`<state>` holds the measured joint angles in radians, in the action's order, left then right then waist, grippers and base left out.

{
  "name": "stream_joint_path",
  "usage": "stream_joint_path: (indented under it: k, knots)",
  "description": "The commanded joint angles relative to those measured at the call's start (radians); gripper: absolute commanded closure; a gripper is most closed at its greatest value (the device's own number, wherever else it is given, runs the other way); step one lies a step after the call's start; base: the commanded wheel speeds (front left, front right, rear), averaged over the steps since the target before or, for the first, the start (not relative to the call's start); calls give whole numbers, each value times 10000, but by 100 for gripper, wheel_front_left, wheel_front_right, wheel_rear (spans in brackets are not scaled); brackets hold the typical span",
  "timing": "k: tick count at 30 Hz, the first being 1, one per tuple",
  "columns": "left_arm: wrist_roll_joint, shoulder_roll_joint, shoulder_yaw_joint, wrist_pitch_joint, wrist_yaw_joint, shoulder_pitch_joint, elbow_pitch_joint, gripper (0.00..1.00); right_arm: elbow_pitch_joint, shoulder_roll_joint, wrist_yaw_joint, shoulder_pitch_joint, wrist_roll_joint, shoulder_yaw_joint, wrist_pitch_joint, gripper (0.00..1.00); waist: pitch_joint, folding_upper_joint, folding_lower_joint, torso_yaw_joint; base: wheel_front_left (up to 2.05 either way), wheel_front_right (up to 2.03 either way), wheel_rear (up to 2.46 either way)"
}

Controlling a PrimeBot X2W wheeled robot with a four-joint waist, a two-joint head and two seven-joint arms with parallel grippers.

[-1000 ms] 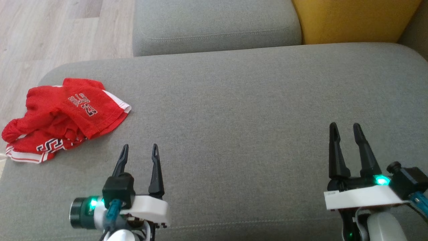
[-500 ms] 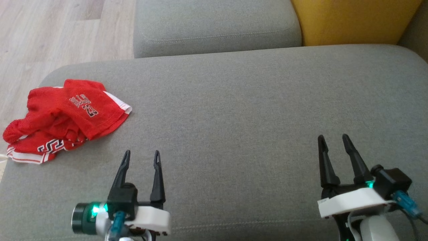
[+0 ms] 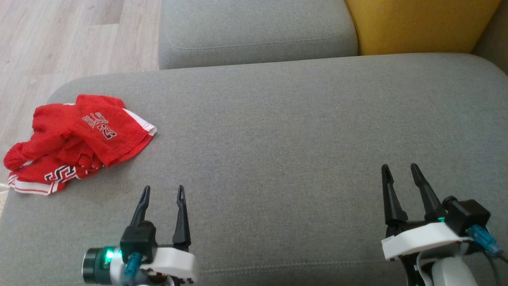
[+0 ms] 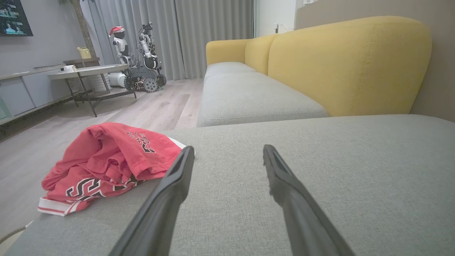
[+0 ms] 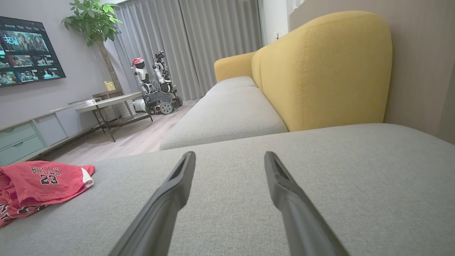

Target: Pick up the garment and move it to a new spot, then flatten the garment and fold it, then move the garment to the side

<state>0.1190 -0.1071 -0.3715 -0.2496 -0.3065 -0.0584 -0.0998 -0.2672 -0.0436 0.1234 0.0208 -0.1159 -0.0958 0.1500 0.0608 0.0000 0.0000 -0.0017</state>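
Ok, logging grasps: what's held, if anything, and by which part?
Nothing is held. The left tool and right tool are open; the red garment lies apart on the cushion.

Red garment – white trim, black lettering, grey cushion, yellow backrest, pale wood floor

The red garment, with black-and-white lettering and white-trimmed hems, lies crumpled at the cushion's left edge.
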Motion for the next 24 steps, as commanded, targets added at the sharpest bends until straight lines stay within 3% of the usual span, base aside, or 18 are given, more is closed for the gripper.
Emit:
stream_joint_path:
  k: [1, 11, 24]
  knots:
    - [104, 138, 531, -122, 156, 267, 193, 0, 234, -66, 73, 383, -203, -200, -28, 0, 8, 0, 0, 1, 0, 0, 0]
    - [17, 421, 977, -122, 652, 181, -66, 0, 76, -66, 73, 446, -363, -209, -9, 0, 26, 0, 0, -1, 0, 0, 0]
    - [-179, 548, 1172, -122, 914, 187, -143, 0, 97, -66, 73, 426, -271, -174, 68, 0, 21, 0, 0, 218, 0, 0, 0]
